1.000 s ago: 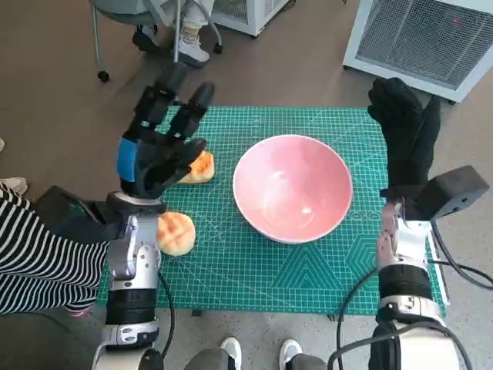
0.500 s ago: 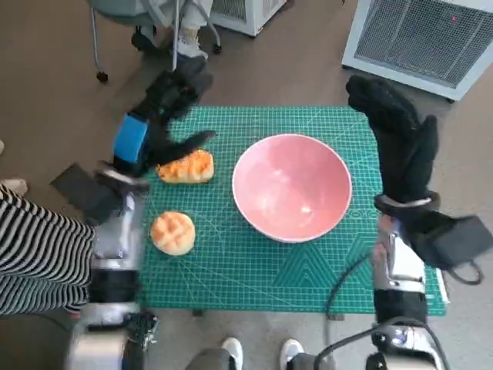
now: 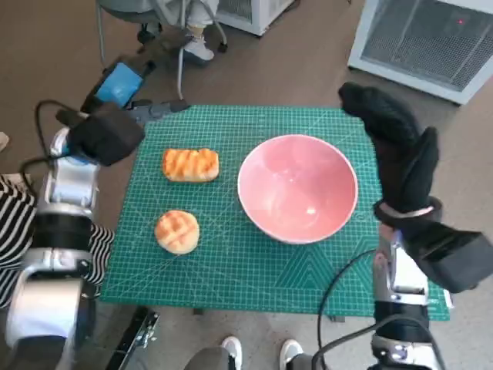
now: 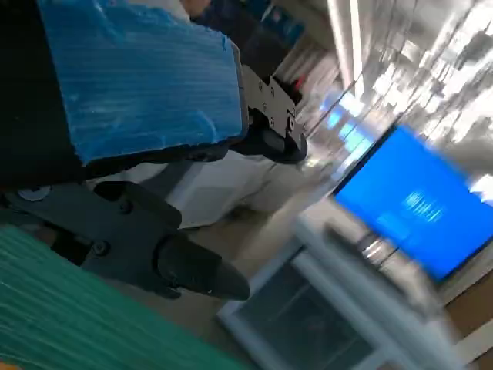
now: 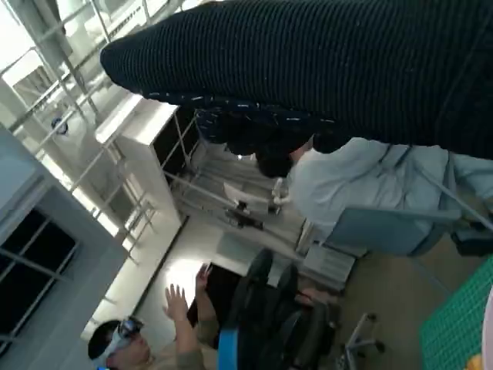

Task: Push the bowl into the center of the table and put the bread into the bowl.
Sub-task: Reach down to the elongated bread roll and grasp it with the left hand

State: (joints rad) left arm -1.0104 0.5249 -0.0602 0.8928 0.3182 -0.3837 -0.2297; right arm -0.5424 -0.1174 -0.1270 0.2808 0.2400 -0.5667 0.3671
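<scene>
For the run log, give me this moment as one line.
bowl: mid-mat, empty | breads: striped loaf, round bun, both on mat | left robot hand: raised off far-left corner, empty | right robot hand: beside bowl, empty

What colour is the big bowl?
Pink; the bowl shows best in the head view.

Left robot hand [image 3: 127,85]: in the head view only the blue-taped back and one dark finger show past the tabletop's [image 3: 231,262] far left corner; grip unreadable. Left wrist view is motion-blurred: a blue screen [image 4: 408,204] and pale cabinets [image 4: 347,308] smear beyond reading. Right robot hand [image 3: 397,146]: glove hides its fingers in both head and right wrist views. Right wrist view cuts the bowl [image 5: 488,327] down to a pink sliver at the edge. A person [image 5: 146,339] there is cropped by the frame.
</scene>
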